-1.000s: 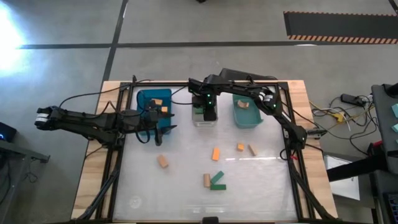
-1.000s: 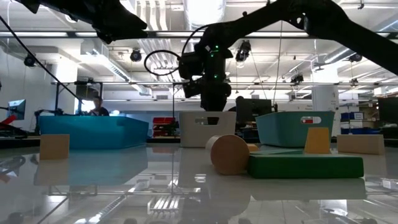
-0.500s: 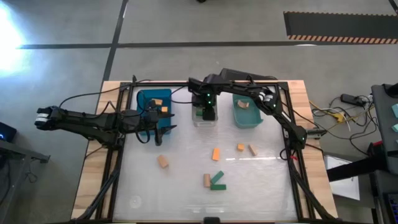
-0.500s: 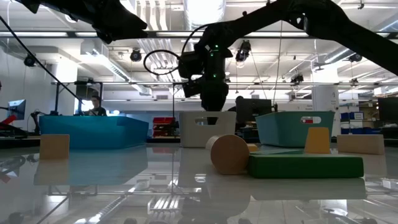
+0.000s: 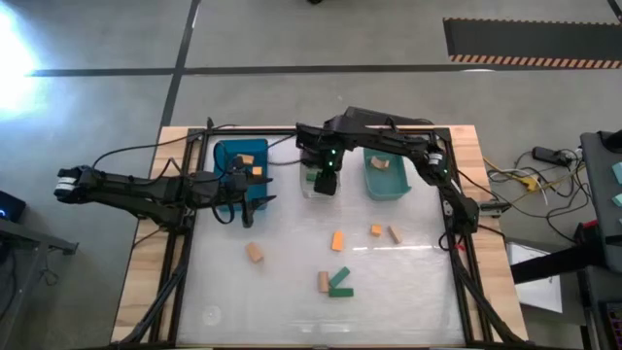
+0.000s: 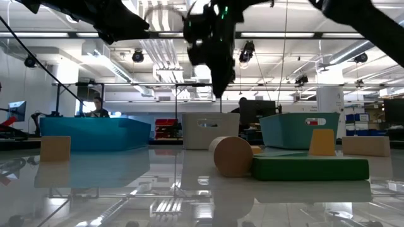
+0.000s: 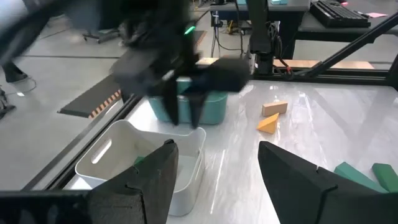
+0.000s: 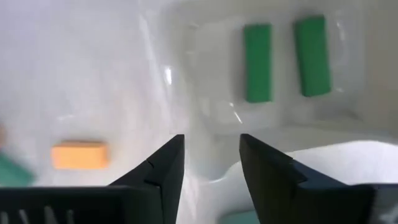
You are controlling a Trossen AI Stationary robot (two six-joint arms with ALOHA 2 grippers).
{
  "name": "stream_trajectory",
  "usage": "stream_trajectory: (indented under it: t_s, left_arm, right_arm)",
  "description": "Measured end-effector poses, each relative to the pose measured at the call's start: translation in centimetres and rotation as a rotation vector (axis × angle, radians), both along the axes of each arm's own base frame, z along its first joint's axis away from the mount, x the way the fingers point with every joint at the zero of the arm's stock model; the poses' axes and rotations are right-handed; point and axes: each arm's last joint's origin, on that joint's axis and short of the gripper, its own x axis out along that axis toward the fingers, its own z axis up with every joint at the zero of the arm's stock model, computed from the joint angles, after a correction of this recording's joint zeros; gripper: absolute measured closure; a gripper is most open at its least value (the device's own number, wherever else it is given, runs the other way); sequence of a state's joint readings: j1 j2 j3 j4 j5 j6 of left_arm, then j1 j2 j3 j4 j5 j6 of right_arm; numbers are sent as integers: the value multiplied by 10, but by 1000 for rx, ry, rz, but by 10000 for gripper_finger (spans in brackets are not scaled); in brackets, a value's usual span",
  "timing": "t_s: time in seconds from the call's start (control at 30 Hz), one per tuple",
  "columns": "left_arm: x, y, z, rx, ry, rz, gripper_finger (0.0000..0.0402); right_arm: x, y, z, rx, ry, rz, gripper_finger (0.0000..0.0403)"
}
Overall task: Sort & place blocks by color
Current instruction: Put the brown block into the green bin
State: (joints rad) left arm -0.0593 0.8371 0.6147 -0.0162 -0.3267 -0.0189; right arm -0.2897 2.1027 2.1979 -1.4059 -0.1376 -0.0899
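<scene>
My right gripper [image 8: 211,157] is open and empty, raised above the clear bin [image 5: 313,185]; it shows high in the low view [image 6: 218,60]. Two green bars [image 8: 257,62] [image 8: 311,56] lie flat on that bin's floor. My left gripper [image 7: 217,168] is open and empty, beside the blue bin [image 5: 233,163], which holds orange blocks. A tan block sits in the teal bin [image 5: 389,180]. Flat on the table lie a tan block [image 5: 255,252], two orange blocks [image 5: 336,240] [image 5: 375,229], a tan block [image 5: 395,233], a tan piece [image 5: 323,282] and two green pieces [image 5: 339,283].
The three bins stand in a row along the table's far side. Dark frame rails [image 5: 185,262] run along the table's left and right edges. Bare tabletop lies toward the near edge [image 5: 292,316]. A person sits far off in the room [image 6: 96,108].
My right gripper has risen from just above the clear bin's rim to well above it, staying over the bin. The left arm and the blocks on the table have kept still.
</scene>
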Motion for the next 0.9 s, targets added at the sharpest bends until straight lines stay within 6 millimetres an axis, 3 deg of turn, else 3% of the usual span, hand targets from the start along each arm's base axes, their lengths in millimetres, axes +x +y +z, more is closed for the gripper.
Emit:
stream_trajectory:
  t_s: [0.13, 0.37, 0.63, 0.9]
  left_arm:
    - [0, 0, 0, -1, 0, 0, 194]
    - [0, 0, 0, -2, 0, 0, 194]
    - [0, 0, 0, -3, -1, 0, 194]
    - [0, 0, 0, -4, -1, 0, 194]
  right_arm:
    - [-1, 37, 20, -4, -47, 56, 269]
    - [2, 97, 34, -7, -105, 175, 275]
    - [7, 143, 13, -4, -104, 260, 280]
    - [-3, 164, -14, 1, -91, 255, 282]
